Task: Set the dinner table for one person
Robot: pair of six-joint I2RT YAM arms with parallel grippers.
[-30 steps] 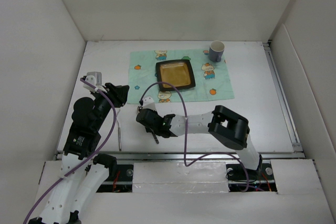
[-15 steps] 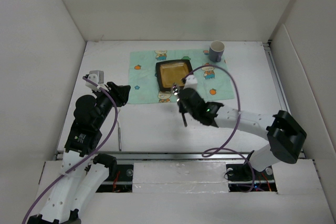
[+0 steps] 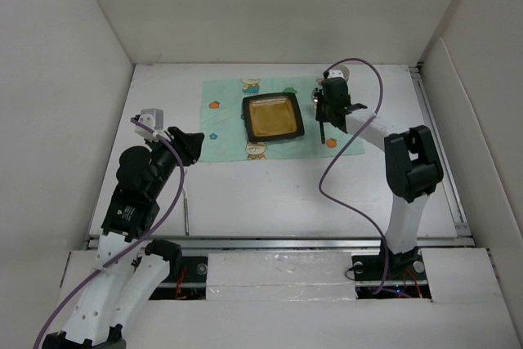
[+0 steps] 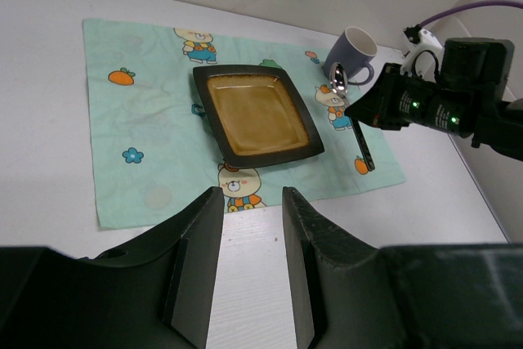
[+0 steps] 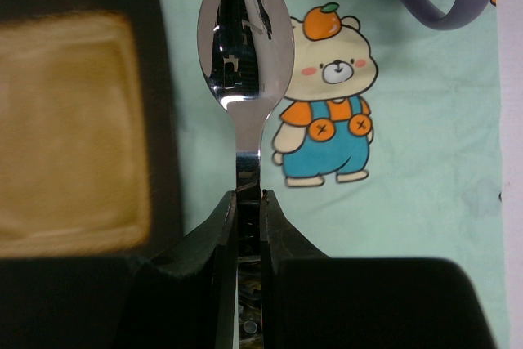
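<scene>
The dinner table (image 3: 392, 194) is a white top carrying a mint-green printed mat (image 3: 221, 120). A dark square plate (image 3: 273, 117) with a yellow-brown centre lies on the mat. My right gripper (image 3: 325, 108) hangs over the mat just right of the plate, shut on a metal spoon (image 5: 245, 38) by its neck. The spoon's bowl points toward the back and its dark handle (image 4: 365, 149) trails toward the front. A blue-grey mug (image 4: 353, 51) stands at the mat's back right corner. Above bare table near the mat's front left edge, my left gripper (image 4: 252, 198) is open and holds nothing.
A thin utensil (image 3: 186, 208) lies on the table by the left arm, near the front edge. White walls close in the table on the left, back and right. A metal rail (image 3: 441, 161) runs along the right side.
My right arm has swung from the front centre of the table to the back right, carrying the spoon over the mat beside the plate. The left arm has barely moved.
</scene>
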